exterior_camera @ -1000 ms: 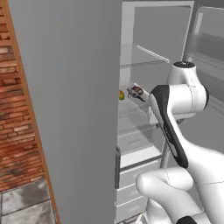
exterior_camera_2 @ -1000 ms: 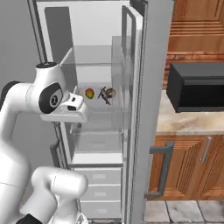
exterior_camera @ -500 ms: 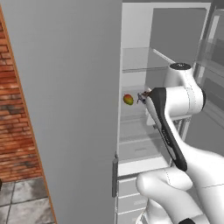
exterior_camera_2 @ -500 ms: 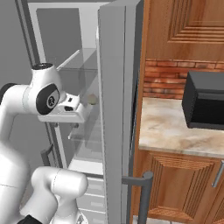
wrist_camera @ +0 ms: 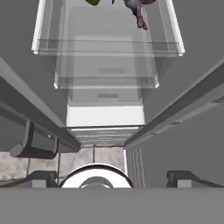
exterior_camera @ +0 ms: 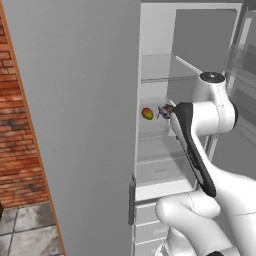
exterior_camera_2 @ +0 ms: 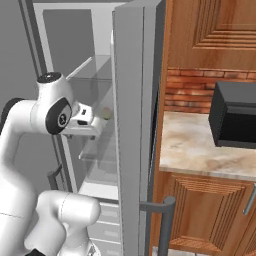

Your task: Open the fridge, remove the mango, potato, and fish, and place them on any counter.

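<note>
The fridge (exterior_camera: 165, 150) stands open, both grey doors swung out, with white shelves and drawers inside. On the middle shelf lie the red-orange mango (exterior_camera: 146, 114) and, right beside it, the dark fish (exterior_camera: 163, 110), partly behind my arm. In the hand view the mango (wrist_camera: 92, 1) and the fish (wrist_camera: 138, 11) sit at the top edge, with lower shelves and drawers beneath. My gripper (wrist_camera: 112, 178) is open and holds nothing, short of that shelf. My hand (exterior_camera_2: 86, 120) reaches in between the doors. The potato is out of view.
The left door (exterior_camera: 75, 125) fills the left side, with a brick wall (exterior_camera: 20, 130) beyond it. The right door's edge (exterior_camera_2: 132, 130) stands close to my hand, its bar handle lower down. A stone worktop (exterior_camera_2: 200, 150) over wooden cabinets carries a black microwave (exterior_camera_2: 235, 120).
The whole picture has shifted, so the cameras have moved with the base. Both doors now look larger and nearer. My hand stays level with the middle shelf, gripper still open.
</note>
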### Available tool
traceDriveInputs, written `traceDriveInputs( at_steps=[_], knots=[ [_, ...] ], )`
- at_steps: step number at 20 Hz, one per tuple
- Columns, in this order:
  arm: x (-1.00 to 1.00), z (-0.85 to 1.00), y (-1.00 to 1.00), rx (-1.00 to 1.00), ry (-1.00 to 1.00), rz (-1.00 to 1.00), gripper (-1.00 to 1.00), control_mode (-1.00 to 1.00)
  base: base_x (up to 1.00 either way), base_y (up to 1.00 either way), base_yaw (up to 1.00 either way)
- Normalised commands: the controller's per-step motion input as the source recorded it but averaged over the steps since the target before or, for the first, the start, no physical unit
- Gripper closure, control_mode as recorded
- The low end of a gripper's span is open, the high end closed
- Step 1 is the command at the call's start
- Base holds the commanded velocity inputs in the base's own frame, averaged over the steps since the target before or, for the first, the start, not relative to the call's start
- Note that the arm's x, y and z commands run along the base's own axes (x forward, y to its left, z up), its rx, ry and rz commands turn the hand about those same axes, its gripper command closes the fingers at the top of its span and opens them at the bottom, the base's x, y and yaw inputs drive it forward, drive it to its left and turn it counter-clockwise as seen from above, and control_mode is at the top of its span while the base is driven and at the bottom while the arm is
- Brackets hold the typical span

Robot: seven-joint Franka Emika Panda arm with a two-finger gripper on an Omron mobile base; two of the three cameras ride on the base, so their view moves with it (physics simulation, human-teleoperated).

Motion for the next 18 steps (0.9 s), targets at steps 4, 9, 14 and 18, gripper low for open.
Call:
traceDriveInputs(
  at_steps=[4,9,14,18],
  knots=[
    [0.63,0.00,0.12,-0.04,-0.37,-0.14,-1.00,-1.00,0.00,0.00,0.00],
    [0.92,0.00,-0.06,-0.03,-0.13,-0.11,-1.00,-1.00,0.00,0.00,0.00],
    [0.97,0.00,-0.24,0.00,0.03,-0.02,-1.00,-1.00,0.00,0.00,0.00],
    [0.70,0.00,-0.25,-0.01,0.05,0.00,-1.00,-1.00,0.00,0.00,0.00]
  ],
)
